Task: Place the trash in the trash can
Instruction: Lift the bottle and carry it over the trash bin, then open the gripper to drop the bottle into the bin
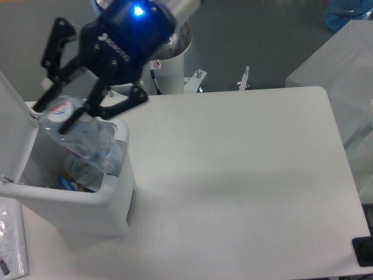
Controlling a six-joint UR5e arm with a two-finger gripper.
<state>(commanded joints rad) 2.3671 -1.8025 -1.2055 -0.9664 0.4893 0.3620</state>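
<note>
Over the open trash can [111,201] at the table's left side, gripper [57,115] hangs with its black fingers [90,104] clamped on the bottle [87,140]. Bottle is clear bluish, tilted, cap end up at the fingers, lower end angled down-right above the bin opening near its right rim. Lid [14,125] stands raised at the left. Inside the bin, crumpled wrapper [78,170] lies on the bottom with other scraps. White table [245,186] carries the bin.

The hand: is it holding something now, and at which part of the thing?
Yes. The hand grips the plastic bottle near its capped upper end, above the open trash can.
</note>
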